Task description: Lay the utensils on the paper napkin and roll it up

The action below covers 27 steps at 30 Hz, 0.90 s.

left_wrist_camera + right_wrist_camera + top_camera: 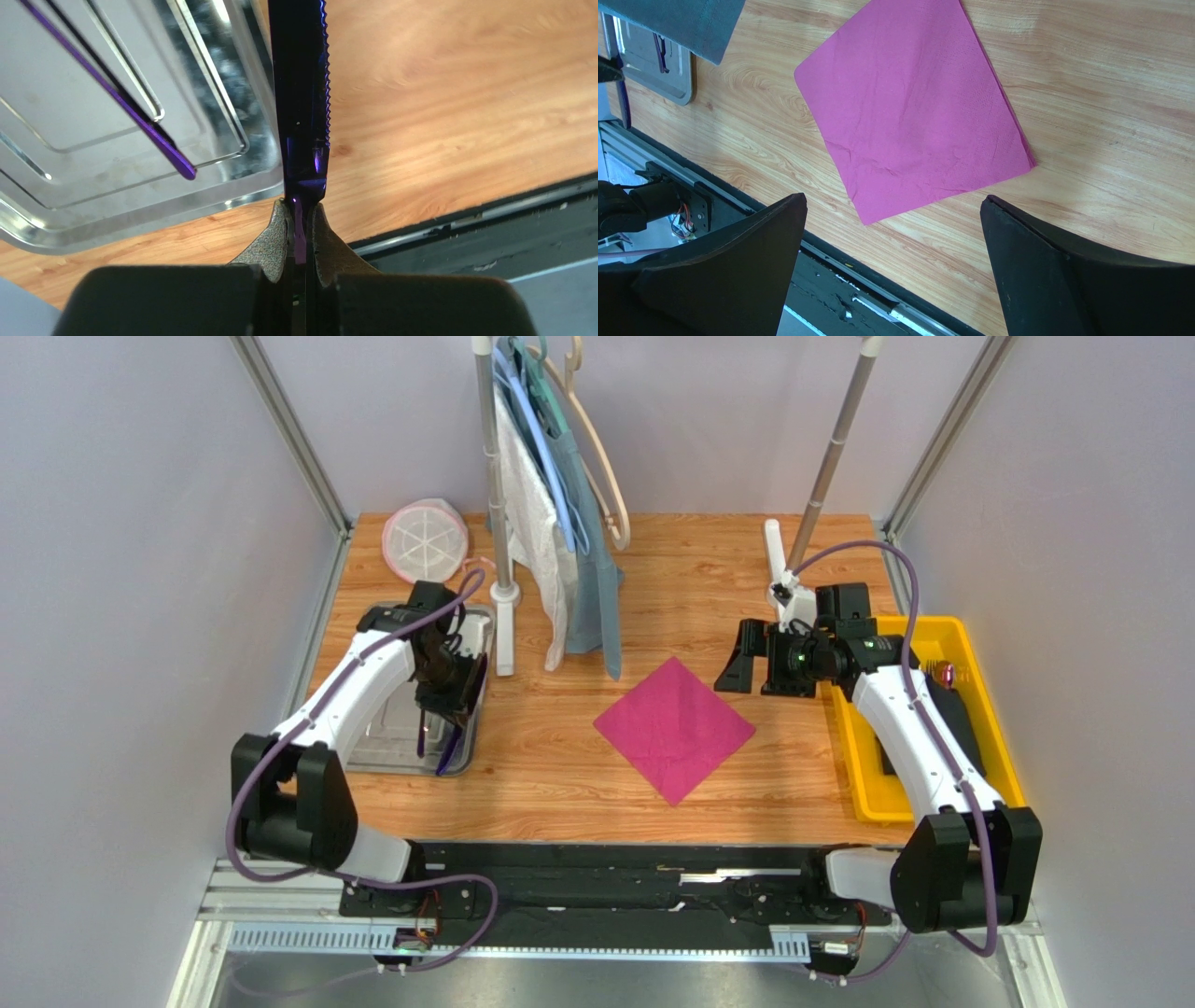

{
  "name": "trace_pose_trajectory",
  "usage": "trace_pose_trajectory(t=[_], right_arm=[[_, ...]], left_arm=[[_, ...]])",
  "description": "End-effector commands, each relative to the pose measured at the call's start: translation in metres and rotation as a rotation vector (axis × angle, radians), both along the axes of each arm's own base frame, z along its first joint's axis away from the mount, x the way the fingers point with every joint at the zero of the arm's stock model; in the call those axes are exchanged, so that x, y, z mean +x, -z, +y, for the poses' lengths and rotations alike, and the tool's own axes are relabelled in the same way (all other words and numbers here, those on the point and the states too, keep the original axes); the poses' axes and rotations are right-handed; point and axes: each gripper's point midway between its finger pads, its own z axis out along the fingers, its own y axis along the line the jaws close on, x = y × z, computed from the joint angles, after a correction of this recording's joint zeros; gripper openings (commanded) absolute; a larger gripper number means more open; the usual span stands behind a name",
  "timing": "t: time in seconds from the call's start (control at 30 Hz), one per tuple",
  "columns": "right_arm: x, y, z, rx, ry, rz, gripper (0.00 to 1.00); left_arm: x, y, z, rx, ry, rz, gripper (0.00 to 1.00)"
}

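Magenta paper napkin (675, 727), top view: flat mid-worktop (561, 791), nothing on it.
Left tool (449, 693), top view: over metal tray (368, 745), well apart from napkin.
Clutter, top view: hanging cloths (568, 546) behind napkin, yellow bin (989, 756) at right; tray-to-napkin path looks unobstructed.
Knife (300, 105), left wrist: serrated purple, handle clamped in left tool's closed fingers.
Second utensil (133, 112), left wrist: lying in tray.
Right tool (894, 201), right wrist: spread wide, empty, above napkin's edge.
Progress: one piece gripped; placing and rolling left.
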Motion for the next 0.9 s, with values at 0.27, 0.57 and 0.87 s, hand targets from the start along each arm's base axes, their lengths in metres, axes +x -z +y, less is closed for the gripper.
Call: trace_pose_trajectory(t=[0.27, 0.57, 0.87], right_arm=[[0.009, -0.013, -0.002, -0.009, 0.018, -0.041, 1.0], [0.013, -0.008, -0.019, -0.068, 0.093, -0.043, 1.0], [0.019, -0.005, -0.064, -0.189, 0.257, -0.077, 1.0]], left_arm=[[-0.038, -0.026, -0.092, -0.068, 0.58, -0.136, 0.0], [-0.059, -0.035, -0.224, -0.173, 0.718, -0.154, 0.0], [-0.006, -0.028, -0.318, -0.157, 0.305, -0.141, 0.0]])
